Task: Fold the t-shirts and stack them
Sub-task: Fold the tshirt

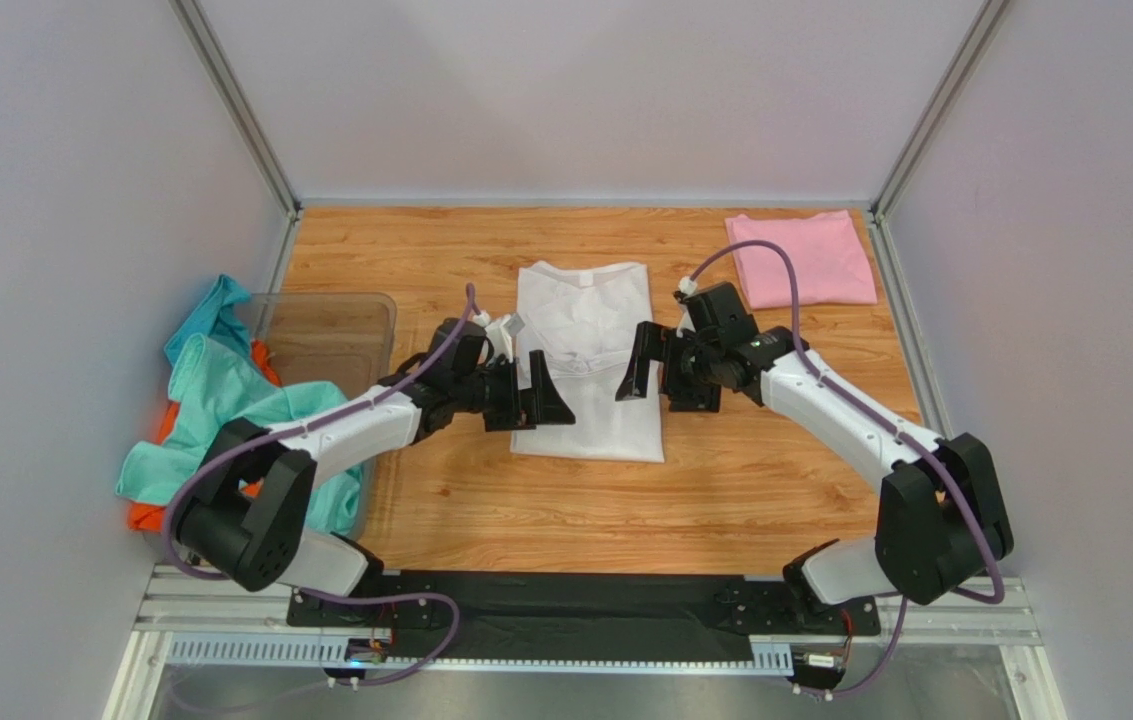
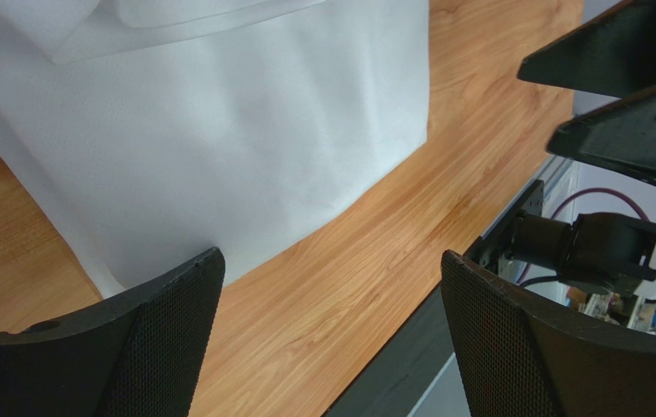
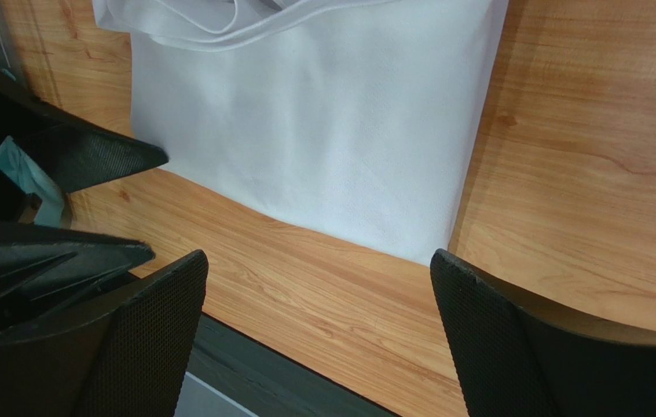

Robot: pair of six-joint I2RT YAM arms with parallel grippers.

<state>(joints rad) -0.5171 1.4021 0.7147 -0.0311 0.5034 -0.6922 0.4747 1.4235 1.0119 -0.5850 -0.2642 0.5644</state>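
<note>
Top external: left gripper (image 1: 542, 396) spread wide and empty at the left edge of the white t-shirt (image 1: 587, 348), which lies folded narrow mid-table; right gripper (image 1: 641, 368) equally spread opposite. Pinching one layer unevenly could skew the fold

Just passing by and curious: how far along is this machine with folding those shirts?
Done: the pale pink cloth t-shirt lies folded at the far right of the wooden table. In hand: the white cloth t-shirt, sides folded in and bottom hem folded up to the middle, lies between the open left gripper and right gripper, neither holding it. Left: the crumpled teal t-shirt and orange t-shirt by the clear plastic bin, plus stacking.
</note>
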